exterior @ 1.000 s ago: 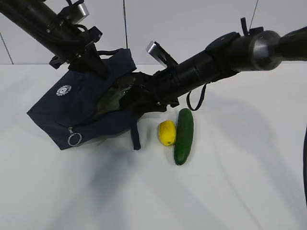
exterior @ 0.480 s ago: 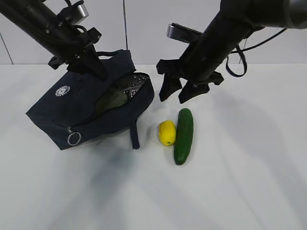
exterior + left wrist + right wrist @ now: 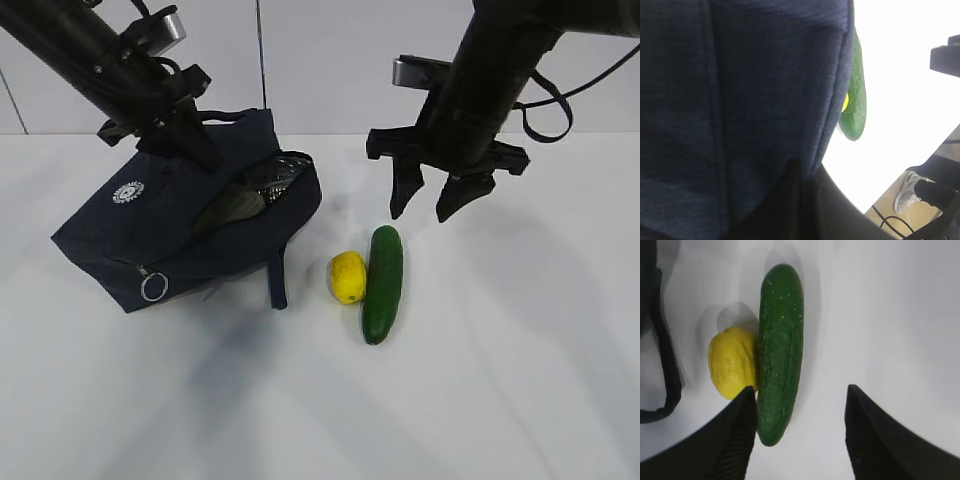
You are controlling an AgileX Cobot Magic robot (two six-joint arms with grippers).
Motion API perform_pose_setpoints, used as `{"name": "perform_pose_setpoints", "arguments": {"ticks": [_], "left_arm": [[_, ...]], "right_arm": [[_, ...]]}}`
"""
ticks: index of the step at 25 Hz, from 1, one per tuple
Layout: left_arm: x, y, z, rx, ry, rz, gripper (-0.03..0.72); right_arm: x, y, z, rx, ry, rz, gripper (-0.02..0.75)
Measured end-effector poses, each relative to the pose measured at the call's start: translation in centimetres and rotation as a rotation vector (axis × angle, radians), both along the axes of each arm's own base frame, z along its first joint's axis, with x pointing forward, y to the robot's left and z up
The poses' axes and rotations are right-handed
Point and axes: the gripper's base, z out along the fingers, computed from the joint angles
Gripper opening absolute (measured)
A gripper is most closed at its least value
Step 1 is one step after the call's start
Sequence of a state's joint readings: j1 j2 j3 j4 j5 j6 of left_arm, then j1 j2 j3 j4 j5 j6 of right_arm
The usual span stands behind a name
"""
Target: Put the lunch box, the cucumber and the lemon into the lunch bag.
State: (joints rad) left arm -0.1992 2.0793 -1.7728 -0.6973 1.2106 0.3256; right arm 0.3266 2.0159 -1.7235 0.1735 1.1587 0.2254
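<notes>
The right hand (image 3: 437,210) hangs empty with its two black fingers spread wide, above and slightly behind the far end of the long dark green cucumber (image 3: 383,282). In the right wrist view the fingers straddle the near part of that cucumber's length, with the left finger over the spot where the small bright yellow lemon (image 3: 348,276) touches it. Taking the cucumber as the landmark: the lemon lies pressed against its left side, and both rest on the white table (image 3: 500,380). Further left of the cucumber sits the dark navy fabric lunch bag (image 3: 180,225), tipped so that its unzipped mouth faces the cucumber, one padded handle trailing down onto the table between them.

The left hand (image 3: 190,130) is at the bag's top edge and seems to be holding the fabric up to keep the mouth open, and it is clamped shut, most likely on the fabric.

Inside the mouth a pale green, glassy shape (image 3: 240,205) shows, which looks like the lunch box with its sage lid; if so, the first item is in. By my reading the cucumber and lemon remain, and the right hand looks poised for the cucumber next
</notes>
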Motion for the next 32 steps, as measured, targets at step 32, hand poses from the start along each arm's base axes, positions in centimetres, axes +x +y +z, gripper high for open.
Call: {"name": "perform_pose_setpoints", "arguments": {"ticks": [32], "left_arm": [[0.0, 0.1, -0.1, 0.009, -0.002, -0.002, -0.01]], "right_arm": [[3.4, 0.4, -5.7, -0.016, -0.079, -0.264, 0.433]]}}
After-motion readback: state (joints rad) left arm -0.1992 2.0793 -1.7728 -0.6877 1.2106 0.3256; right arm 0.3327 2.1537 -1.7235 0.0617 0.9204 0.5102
